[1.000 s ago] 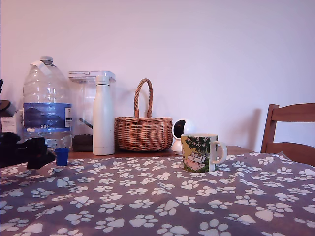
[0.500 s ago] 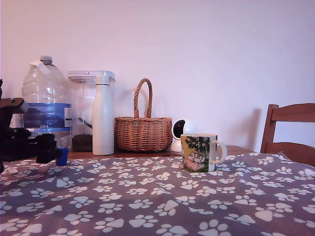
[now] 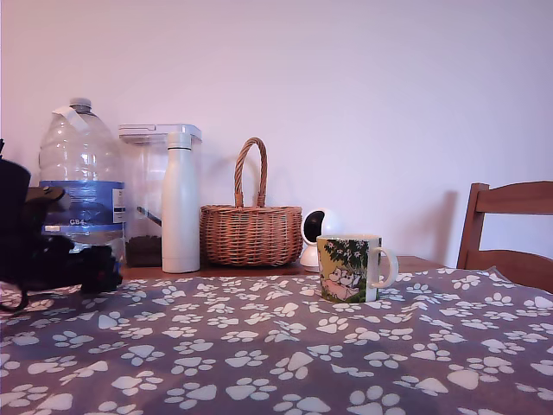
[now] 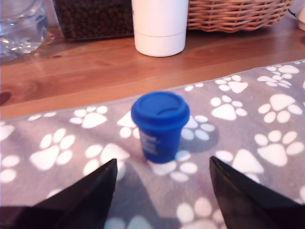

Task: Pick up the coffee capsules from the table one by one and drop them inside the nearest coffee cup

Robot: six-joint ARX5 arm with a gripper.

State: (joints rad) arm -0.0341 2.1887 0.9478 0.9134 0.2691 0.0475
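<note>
The gripper (image 4: 162,167) sits low over the tabletop (image 4: 86,71) with its jaws spread apart — the blue coffee capsule (image 4: 159,126) stands upright just ahead of the gap, untouched, near the cloth's (image 3: 285,346) back edge. In the exterior view the arm (a dark mass) hides the capsule at the far left. The coffee cup (image 3: 352,269) stands well apart, toward the exterior view's right.

In the exterior view the gripper (image 3: 102,275) hides the coffee capsule (image 4: 159,125), and the arm runs off the 9 o'clock edge. The wrist view crops the white flask (image 4: 159,26) and basket (image 4: 236,14) (12 o'clock).
</note>
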